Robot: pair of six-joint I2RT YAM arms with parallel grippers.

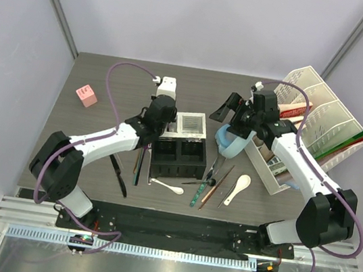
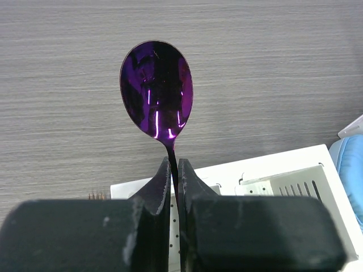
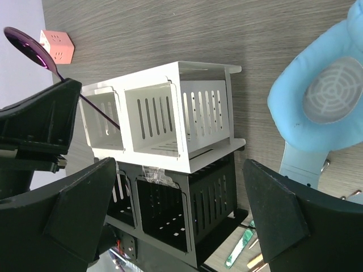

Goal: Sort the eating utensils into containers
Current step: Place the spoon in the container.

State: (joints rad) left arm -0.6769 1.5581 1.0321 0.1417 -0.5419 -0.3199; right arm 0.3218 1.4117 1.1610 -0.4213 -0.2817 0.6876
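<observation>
Left gripper (image 2: 174, 165) is clamped on the thin handle of the purple spoon (image 2: 156, 90), fingers almost together, and the bowl sticks out well past the fingertips over bare table (image 2: 57, 85). Marks on the pink block (image 3: 57, 46) are too small to read. In the right wrist view the spoon slants with its bowl up, its handle running down into the left fingers just beside the white compartments (image 3: 170, 107) of the caddy, which stand behind the black compartments (image 3: 187, 209). The left arm reaches forward from its base, elbow bent, wrist at the caddy's left rear corner. Right gripper (image 3: 178, 170) hangs with jaws wide apart, holding nothing, facing the caddy, with the light blue ring (image 3: 317, 113) just beside it. On the table near the caddy lie 2 white soup spoons (image 1: 168, 187), a black knife (image 1: 119, 176), brown chopsticks (image 1: 219, 183) and a green-patterned piece (image 1: 198, 192).
</observation>
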